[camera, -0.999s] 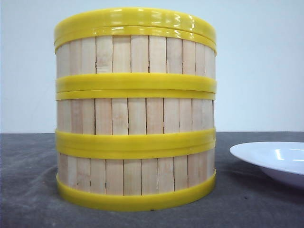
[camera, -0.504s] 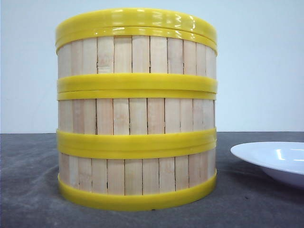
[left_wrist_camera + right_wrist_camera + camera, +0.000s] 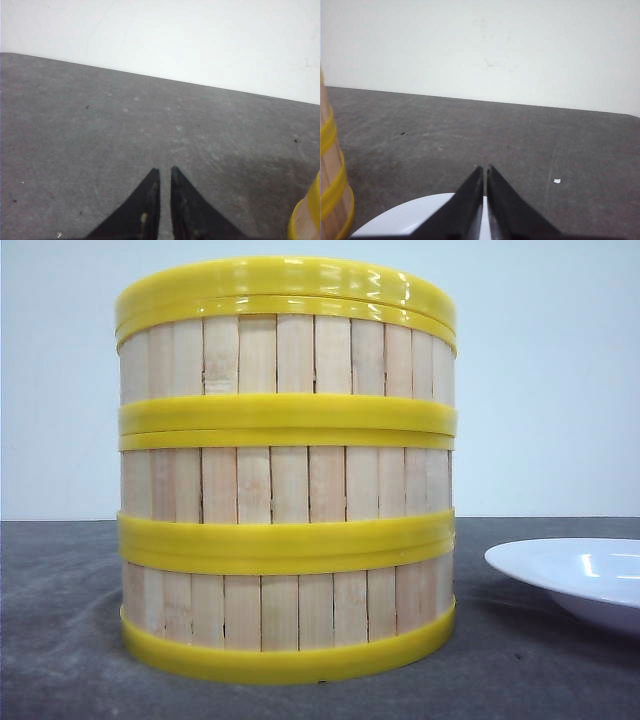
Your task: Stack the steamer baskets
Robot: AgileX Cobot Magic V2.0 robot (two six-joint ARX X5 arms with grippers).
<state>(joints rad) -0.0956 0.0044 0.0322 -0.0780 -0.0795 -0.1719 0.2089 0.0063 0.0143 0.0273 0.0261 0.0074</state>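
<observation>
On the dark grey table (image 3: 60,640) in the front view stood the steamer baskets (image 3: 287,470), three stacked in one upright column w/ yellow rims meeting between tiers and a yellow-rimmed lid (image 3: 285,285) on top; to the right, apart from the stack, lay part of a white plate (image 3: 575,575); behind was a plain pale wall (image 3: 550,370); no grippers showed here. Left wrist view: left gripper (image 3: 161,172) w/ black fingers nearly pressed together, only a thin slit between, nothing held, above speckled grey tabletop; a bit of basket at the frame's corner (image 3: 306,220); white wall beyond the table edge. Right wrist view: right gripper (image 3: 485,170) likewise closed to a sliver, empty, over the plate's rim (image 3: 410,215); stack's side at the frame edge (image 3: 331,175); small white fleck (image 3: 557,181) on the table; wall pale w/ faint scuffs.
</observation>
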